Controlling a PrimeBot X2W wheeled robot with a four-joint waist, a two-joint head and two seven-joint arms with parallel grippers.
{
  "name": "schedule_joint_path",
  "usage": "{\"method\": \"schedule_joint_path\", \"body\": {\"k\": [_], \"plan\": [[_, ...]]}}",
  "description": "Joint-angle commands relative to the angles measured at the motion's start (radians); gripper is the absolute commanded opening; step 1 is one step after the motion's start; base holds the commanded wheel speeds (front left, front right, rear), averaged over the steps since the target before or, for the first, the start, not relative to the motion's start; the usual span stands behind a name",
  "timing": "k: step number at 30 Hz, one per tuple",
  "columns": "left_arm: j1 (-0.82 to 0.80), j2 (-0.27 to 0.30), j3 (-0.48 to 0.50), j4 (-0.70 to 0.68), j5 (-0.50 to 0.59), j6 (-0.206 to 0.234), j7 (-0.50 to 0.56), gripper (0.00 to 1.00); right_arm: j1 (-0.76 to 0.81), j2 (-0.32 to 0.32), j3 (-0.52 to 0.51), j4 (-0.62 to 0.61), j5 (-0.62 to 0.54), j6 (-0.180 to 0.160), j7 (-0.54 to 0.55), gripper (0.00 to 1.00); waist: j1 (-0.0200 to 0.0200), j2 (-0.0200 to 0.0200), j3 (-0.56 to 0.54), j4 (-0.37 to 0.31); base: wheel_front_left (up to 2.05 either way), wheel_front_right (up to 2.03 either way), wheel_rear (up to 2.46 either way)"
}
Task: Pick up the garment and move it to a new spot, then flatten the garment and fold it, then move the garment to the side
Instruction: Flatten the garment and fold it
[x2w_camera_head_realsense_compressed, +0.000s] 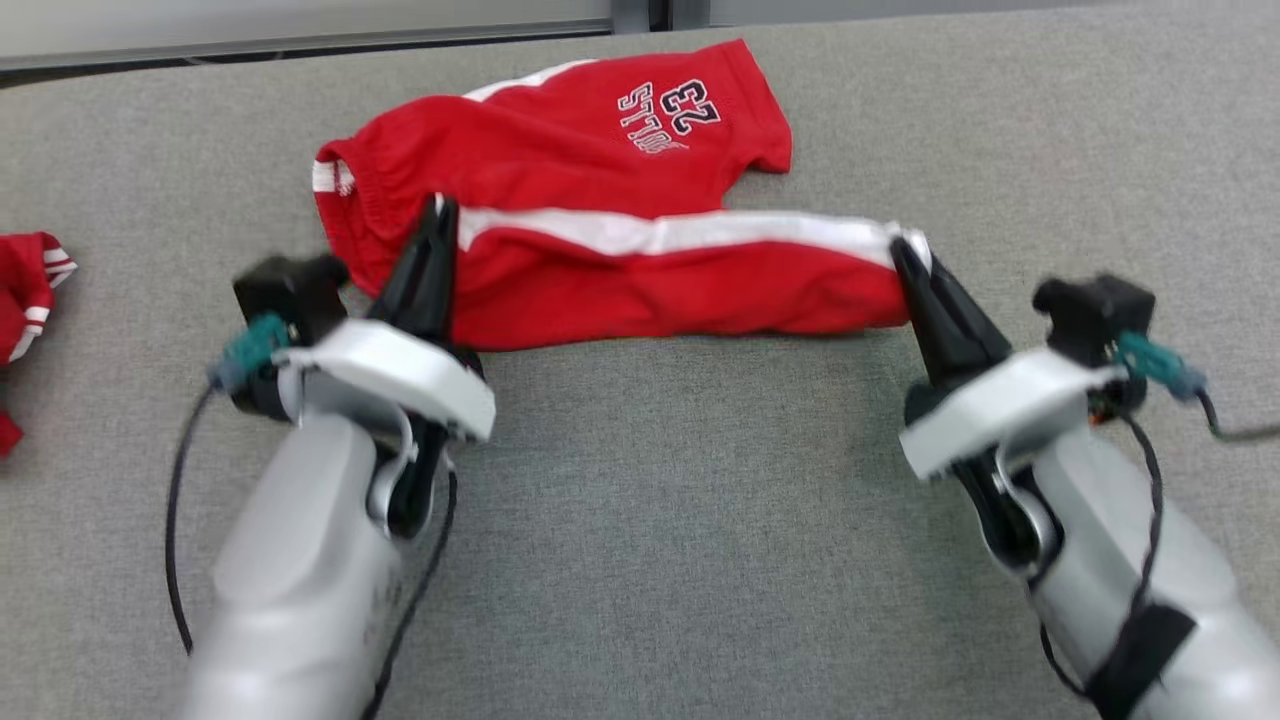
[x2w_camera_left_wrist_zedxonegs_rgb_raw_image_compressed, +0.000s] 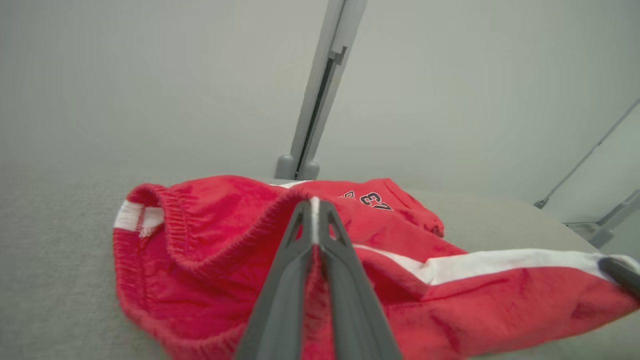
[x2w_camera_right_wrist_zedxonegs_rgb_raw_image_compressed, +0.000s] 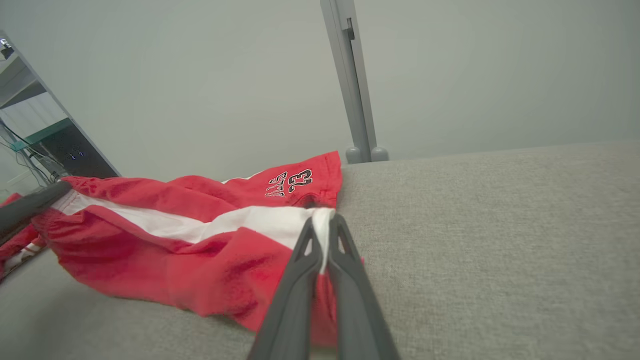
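Observation:
The garment (x2w_camera_head_realsense_compressed: 600, 190) is a pair of red shorts with a white side stripe and a "23" print, lying on the grey table. My left gripper (x2w_camera_head_realsense_compressed: 440, 215) is shut on its waistband end, pinching the fabric by the white stripe (x2w_camera_left_wrist_zedxonegs_rgb_raw_image_compressed: 314, 210). At the other end my right gripper (x2w_camera_head_realsense_compressed: 905, 250) is shut on the hem at the stripe (x2w_camera_right_wrist_zedxonegs_rgb_raw_image_compressed: 322, 222). The near edge is lifted and stretched between the two grippers, and the rest of the garment (x2w_camera_left_wrist_zedxonegs_rgb_raw_image_compressed: 200, 250) sags to the table behind it. The printed leg (x2w_camera_right_wrist_zedxonegs_rgb_raw_image_compressed: 295, 182) lies flat at the back.
Another red and white cloth (x2w_camera_head_realsense_compressed: 25, 290) lies at the table's left edge. A grey wall with an upright post (x2w_camera_right_wrist_zedxonegs_rgb_raw_image_compressed: 352, 90) runs behind the table (x2w_camera_head_realsense_compressed: 650, 520). A shelf with dark equipment (x2w_camera_right_wrist_zedxonegs_rgb_raw_image_compressed: 65, 145) stands far off in the right wrist view.

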Motion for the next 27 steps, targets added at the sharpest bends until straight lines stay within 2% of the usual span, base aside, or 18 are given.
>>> {"method": "schedule_joint_path", "body": {"k": [1, 6, 14, 18, 22, 25, 27], "plan": [[0.059, 0.002, 0.006, -0.063, 0.035, -0.001, -0.004, 0.0, 0.066, -0.015, -0.025, -0.052, -0.025, 0.0, -0.005, 0.0, 0.0, 0.0, -0.02, 0.008, 0.0, 0.0, 0.0], [0.228, 0.003, 0.01, -0.266, 0.085, -0.001, -0.004, 0.0, 0.256, -0.04, -0.127, -0.222, -0.092, 0.0, -0.005, 0.0, 0.0, 0.0, -0.053, 0.024, 0.0, 0.0, 0.0], [0.513, 0.004, -0.001, -0.524, 0.141, -0.001, -0.005, 0.0, 0.624, -0.024, -0.275, -0.474, -0.218, 0.0, -0.005, 0.0, 0.0, 0.0, -0.154, 0.046, 0.0, 0.0, 0.0], [0.626, 0.005, 0.0, -0.593, 0.157, -0.002, -0.005, 0.0, 0.784, 0.001, -0.343, -0.597, -0.263, 0.0, 0.023, 0.0, 0.0, 0.0, -0.203, 0.051, 0.0, 0.0, 0.0], [0.742, 0.012, -0.018, -0.645, 0.159, -0.001, -0.005, 0.0, 0.936, 0.025, -0.408, -0.748, -0.308, 0.0, 0.098, 0.0, 0.0, 0.0, -0.234, 0.058, 0.0, 0.0, 0.0], [0.79, 0.012, -0.032, -0.678, 0.141, 0.008, 0.014, 0.0, 0.999, 0.03, -0.457, -0.838, -0.321, 0.0, 0.157, 0.0, 0.0, 0.0, -0.236, 0.076, 0.0, 0.0, 0.0], [0.788, 0.011, -0.033, -0.681, 0.127, 0.011, 0.024, 0.0, 0.988, 0.022, -0.473, -0.85, -0.317, 0.0, 0.17, 0.0, 0.0, 0.0, -0.226, 0.086, 0.0, 0.0, 0.0]]}}
